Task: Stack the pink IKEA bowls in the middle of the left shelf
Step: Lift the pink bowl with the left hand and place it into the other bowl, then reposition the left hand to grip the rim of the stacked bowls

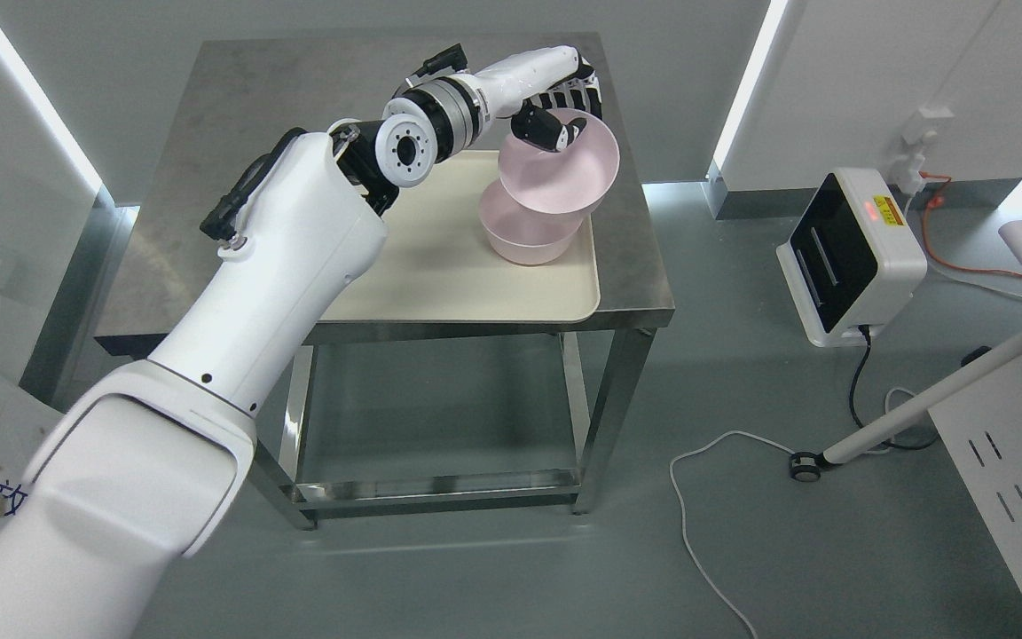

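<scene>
1. Left arm (pixel 236 293): glossy white shell, runs from lower left of the frame to upper centre.
2. Steel table (pixel 209 133): brushed top, centre frame.
3. Cream tray (pixel 440 284): rounded corners, left part hidden by the arm.
4. Upper pink bowl (pixel 564 173): matte, tilted, held above lower pink bowl (pixel 524 235) on the tray.
5. Left hand (pixel 560 106): fingers clamp the upper bowl's rim.
6. White box (pixel 848 257), right: yellow label unreadable.

Steel table (pixel 209 151), four legs, with a lower shelf near the floor. A cream tray (pixel 440 275) lies flat on the top, reaching toward the front edge and right edge. One pink bowl (pixel 524 238) sits upright in the tray's far right corner. The table's left and far portions show bare, dull metal.
</scene>
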Controlling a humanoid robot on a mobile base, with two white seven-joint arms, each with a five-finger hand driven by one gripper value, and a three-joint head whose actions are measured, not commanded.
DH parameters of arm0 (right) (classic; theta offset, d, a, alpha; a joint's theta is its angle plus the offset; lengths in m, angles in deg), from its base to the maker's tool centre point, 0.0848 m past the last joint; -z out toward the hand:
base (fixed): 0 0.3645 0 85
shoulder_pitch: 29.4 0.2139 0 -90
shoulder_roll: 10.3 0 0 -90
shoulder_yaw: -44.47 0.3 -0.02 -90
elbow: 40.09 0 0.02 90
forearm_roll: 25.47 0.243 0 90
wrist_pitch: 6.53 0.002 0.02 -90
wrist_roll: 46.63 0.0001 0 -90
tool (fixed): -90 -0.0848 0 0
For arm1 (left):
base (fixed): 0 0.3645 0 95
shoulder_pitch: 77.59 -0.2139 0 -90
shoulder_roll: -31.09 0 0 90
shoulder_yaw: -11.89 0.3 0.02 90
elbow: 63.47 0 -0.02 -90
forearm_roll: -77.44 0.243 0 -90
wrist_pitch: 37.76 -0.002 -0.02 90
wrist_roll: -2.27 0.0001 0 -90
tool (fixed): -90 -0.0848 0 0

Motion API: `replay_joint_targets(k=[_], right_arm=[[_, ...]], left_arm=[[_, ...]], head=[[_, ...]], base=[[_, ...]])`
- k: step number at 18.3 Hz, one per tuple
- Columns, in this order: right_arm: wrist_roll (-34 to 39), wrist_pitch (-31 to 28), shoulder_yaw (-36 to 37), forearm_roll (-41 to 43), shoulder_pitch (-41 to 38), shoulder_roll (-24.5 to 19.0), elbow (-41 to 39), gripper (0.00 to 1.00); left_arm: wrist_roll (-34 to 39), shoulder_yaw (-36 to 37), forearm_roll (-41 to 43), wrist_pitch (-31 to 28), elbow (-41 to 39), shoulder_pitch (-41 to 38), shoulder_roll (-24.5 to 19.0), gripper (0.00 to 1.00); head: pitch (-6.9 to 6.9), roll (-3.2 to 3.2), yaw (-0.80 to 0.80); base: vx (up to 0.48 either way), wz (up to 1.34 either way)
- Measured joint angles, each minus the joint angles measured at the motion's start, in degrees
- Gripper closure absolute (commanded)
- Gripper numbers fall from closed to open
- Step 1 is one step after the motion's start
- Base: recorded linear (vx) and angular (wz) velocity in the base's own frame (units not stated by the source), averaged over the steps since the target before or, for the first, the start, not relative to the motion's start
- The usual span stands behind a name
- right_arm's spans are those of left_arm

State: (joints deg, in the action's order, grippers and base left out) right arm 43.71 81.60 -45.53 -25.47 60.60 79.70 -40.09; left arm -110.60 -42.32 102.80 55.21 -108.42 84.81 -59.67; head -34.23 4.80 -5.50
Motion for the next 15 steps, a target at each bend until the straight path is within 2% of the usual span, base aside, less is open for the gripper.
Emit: replay_joint_targets(k=[1, 3, 6, 8, 10, 12, 15], right_arm=[[0.0, 0.0, 0.0, 0.0, 0.0, 0.0, 0.0, 0.00], [0.0, -0.1, 0.0, 0.0, 0.0, 0.0, 0.0, 0.00], [0.0, -0.1, 0.0, 0.0, 0.0, 0.0, 0.0, 0.00], [0.0, -0.1, 0.0, -3.4, 0.0, 0.0, 0.0, 0.00], [0.0, -0.1, 0.0, -2.4, 0.0, 0.0, 0.0, 0.00], [0.0, -0.1, 0.0, -1.6, 0.0, 0.0, 0.0, 0.00], [0.0, -0.1, 0.0, -0.9, 0.0, 0.0, 0.0, 0.00]], left_arm=[[0.1, 0.2, 0.0, 0.1, 0.6, 0.2, 0.1, 0.62], [0.1, 0.5, 0.1, 0.3, 1.5, 0.4, 0.2, 0.47], [0.1, 0.7, 0.2, 0.5, 2.6, 0.6, 0.3, 0.40], [0.1, 0.4, 0.3, 0.6, 3.1, 0.7, 0.4, 0.32], [-0.5, -0.9, 0.2, 0.7, 3.0, 0.7, 0.5, 0.31], [-4.2, -3.7, 0.1, 0.8, 1.5, 0.1, 0.5, 0.32], [-15.5, -9.0, 0.0, 0.9, -2.8, -2.3, 0.6, 0.31]], head=[[0.00, 0.00, 0.00], [0.00, 0.00, 0.00], [0.00, 0.00, 0.00], [0.00, 0.00, 0.00], [0.00, 0.00, 0.00], [0.00, 0.00, 0.00], [0.00, 0.00, 0.00]], base=[[0.000, 0.00], [0.000, 0.00], [0.000, 0.00], [0.000, 0.00], [0.000, 0.00], [0.000, 0.00], [0.000, 0.00]])
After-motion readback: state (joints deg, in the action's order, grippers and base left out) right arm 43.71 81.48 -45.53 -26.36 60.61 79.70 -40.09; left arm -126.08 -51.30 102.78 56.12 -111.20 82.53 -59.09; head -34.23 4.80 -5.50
